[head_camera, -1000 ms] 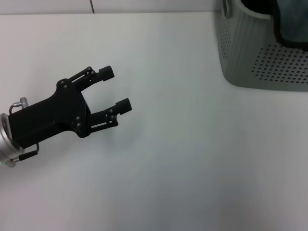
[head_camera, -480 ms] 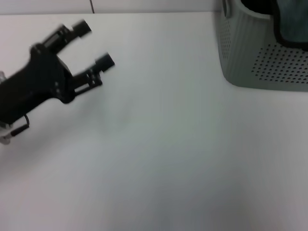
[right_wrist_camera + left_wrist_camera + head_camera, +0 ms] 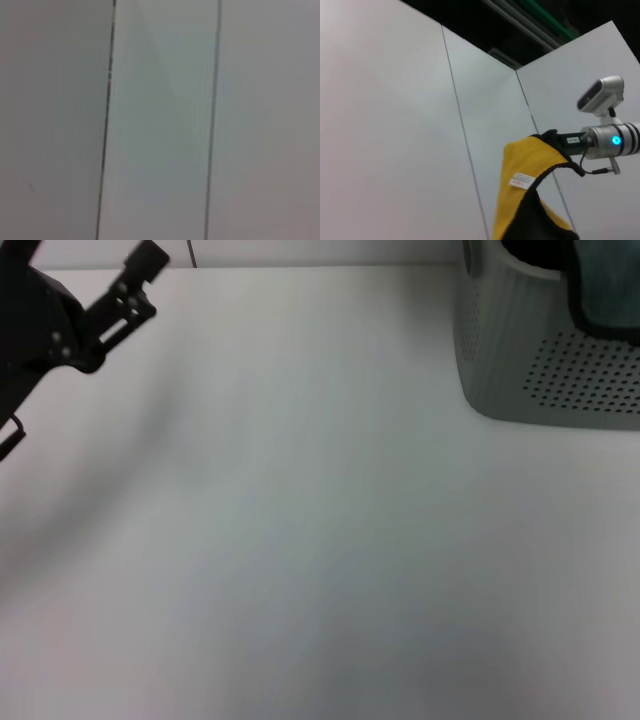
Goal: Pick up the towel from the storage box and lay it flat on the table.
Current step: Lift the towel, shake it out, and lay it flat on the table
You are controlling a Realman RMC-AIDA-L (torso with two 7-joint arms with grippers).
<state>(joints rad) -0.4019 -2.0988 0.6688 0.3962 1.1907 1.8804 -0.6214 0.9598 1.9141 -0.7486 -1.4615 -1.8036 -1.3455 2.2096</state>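
Head view: bare white table (image 3: 320, 540), pale wall panels behind.

No readable text is showing anywhere; a small white label (image 3: 522, 180) is hanging on the yellow side of the towel (image 3: 530, 200), lower right of the left wrist view, its print too fine to read.

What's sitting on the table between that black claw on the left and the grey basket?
Nothing: in the head view, bare white table separates the left gripper from the storage box.
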